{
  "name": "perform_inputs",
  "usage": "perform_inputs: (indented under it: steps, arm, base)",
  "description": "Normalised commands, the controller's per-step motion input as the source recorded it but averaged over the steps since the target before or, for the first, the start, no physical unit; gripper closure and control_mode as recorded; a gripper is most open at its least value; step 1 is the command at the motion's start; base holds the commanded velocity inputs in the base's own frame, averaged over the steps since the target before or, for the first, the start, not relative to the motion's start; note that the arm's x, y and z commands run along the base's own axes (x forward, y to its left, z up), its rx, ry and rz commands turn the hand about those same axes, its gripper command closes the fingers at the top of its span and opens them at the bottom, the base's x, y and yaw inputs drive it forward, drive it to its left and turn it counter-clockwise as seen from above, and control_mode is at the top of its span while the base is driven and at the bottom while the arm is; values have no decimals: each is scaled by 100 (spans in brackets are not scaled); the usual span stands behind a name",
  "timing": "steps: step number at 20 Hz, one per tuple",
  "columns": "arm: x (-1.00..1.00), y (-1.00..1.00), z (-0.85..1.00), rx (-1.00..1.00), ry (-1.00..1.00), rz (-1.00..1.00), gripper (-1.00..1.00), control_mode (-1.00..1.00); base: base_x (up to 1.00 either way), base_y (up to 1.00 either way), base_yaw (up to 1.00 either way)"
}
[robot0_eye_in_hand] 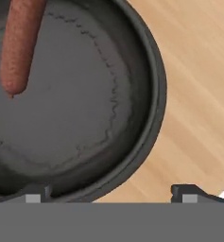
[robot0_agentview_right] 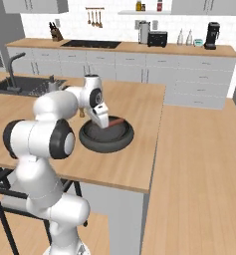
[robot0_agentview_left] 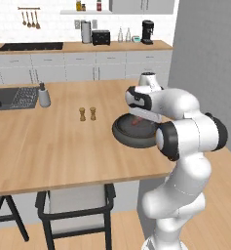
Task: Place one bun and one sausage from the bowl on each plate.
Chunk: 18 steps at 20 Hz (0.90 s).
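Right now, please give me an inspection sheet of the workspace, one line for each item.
Surface: wooden island counter, flat, sink at its far left.
Job's things: dark bowl near the counter's right edge, one sausage lying in it; buns and plates nothing seen.
Clutter: two small shakers, soap dispenser beside the sink.
Gripper: gripper open, above the bowl's rim, holding nothing.
Cables: nothing seen.
Surroundings: stool under the counter, back counter with coffee machine.

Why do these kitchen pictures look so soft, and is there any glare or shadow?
Both base views are slightly blurry, evenly lit, without glare; the bowl casts little shadow. The hand view is sharpest, showing the sausage up close above the open pincer.
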Motion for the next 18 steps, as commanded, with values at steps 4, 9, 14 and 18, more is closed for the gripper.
perform_inputs:
  steps: [4,9,14,18]
  arm:
    - [100,0,-46,0,0,0,-100,-100]
    - [99,0,-33,0,-2,0,-100,-100]
    - [75,-9,-42,-1,-3,0,-100,-100]
    - [39,-25,-43,0,-4,0,-100,-100]
  base:
    - [0,0,0]
    - [0,0,0]
    - [0,0,0]
    - [0,0,0]
